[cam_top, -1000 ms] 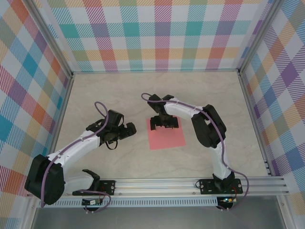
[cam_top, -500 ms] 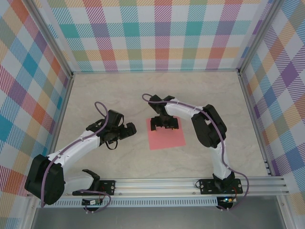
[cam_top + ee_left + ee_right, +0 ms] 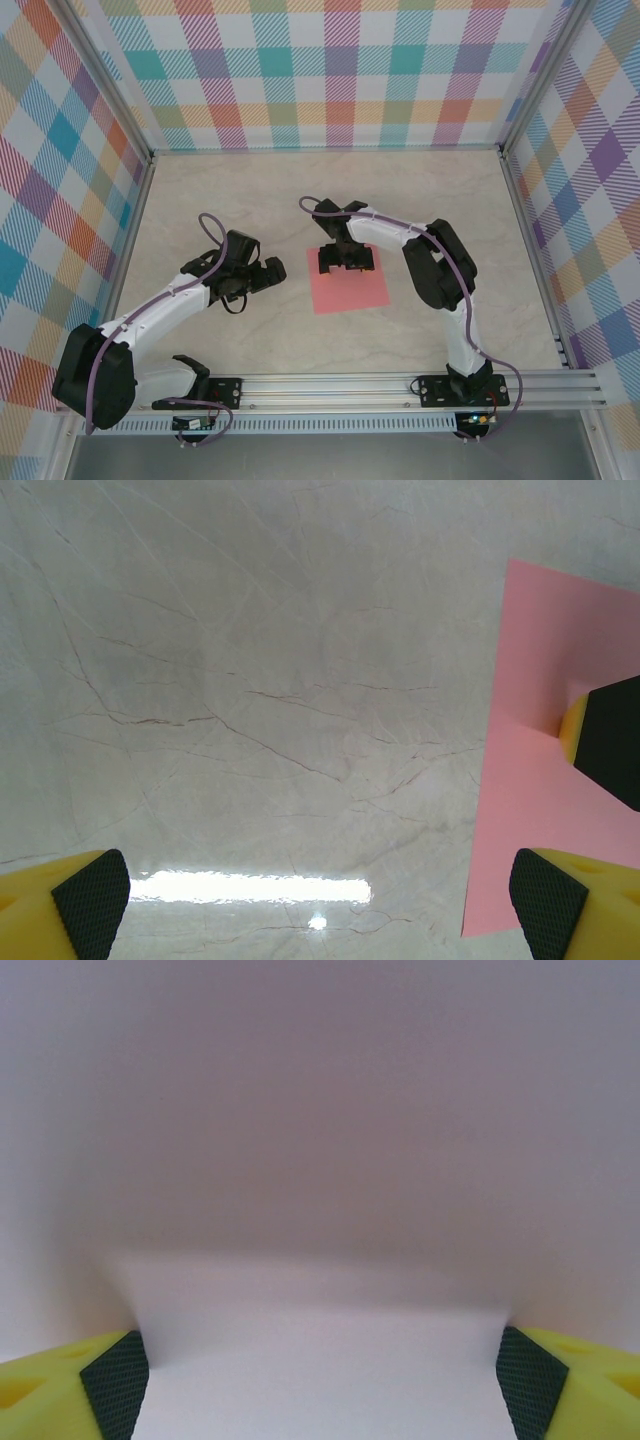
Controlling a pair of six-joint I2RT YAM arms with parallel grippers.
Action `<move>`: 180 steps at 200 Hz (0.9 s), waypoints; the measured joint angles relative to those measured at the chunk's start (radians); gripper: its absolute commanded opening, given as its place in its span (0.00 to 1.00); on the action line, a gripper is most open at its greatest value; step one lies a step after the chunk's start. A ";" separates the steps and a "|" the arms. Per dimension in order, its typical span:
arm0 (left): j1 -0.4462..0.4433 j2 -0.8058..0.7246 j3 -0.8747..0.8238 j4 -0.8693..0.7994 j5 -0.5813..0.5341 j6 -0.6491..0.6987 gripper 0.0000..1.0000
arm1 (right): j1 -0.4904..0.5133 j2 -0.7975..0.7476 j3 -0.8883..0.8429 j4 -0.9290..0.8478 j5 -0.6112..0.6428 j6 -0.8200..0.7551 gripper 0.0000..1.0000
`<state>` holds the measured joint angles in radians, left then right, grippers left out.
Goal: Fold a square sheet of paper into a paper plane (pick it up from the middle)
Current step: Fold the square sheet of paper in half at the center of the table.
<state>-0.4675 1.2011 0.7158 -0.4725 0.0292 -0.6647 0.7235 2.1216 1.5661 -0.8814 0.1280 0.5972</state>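
The square sheet of paper (image 3: 350, 287), salmon pink, lies flat and unfolded on the marble table; no paper plane shape shows. My right gripper (image 3: 346, 262) points down onto the sheet's far half, jaws wide and open. In the right wrist view the paper (image 3: 320, 1160) lies flat between the two pads of that gripper (image 3: 325, 1372). My left gripper (image 3: 276, 272) hovers open just left of the sheet. The left wrist view shows its pads wide apart (image 3: 320, 892) over bare table, the sheet's left edge (image 3: 530, 780) on the right, and a right fingertip (image 3: 608, 735) pressing on the paper.
Chequered walls (image 3: 330, 70) close off the back and both sides. An aluminium rail (image 3: 400, 385) runs along the near edge by the arm bases. Bare marble table (image 3: 230, 200) lies to the left of and behind the sheet.
My right gripper's jaws have drawn slightly closer together on the sheet. The left arm and the sheet's place have not changed.
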 measured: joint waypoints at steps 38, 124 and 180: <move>0.000 0.000 0.000 0.000 0.000 0.000 1.00 | 0.000 0.000 0.001 -0.002 0.000 0.000 0.89; 0.000 0.000 0.000 -0.001 0.000 0.001 1.00 | 0.000 0.000 0.010 -0.015 -0.010 0.000 0.94; 0.000 0.000 0.000 -0.008 0.000 0.000 1.00 | 0.003 0.000 0.012 -0.035 -0.017 0.000 1.00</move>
<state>-0.4675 1.2011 0.7158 -0.4801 0.0292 -0.6643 0.7265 2.1216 1.5784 -0.9169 0.1108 0.5972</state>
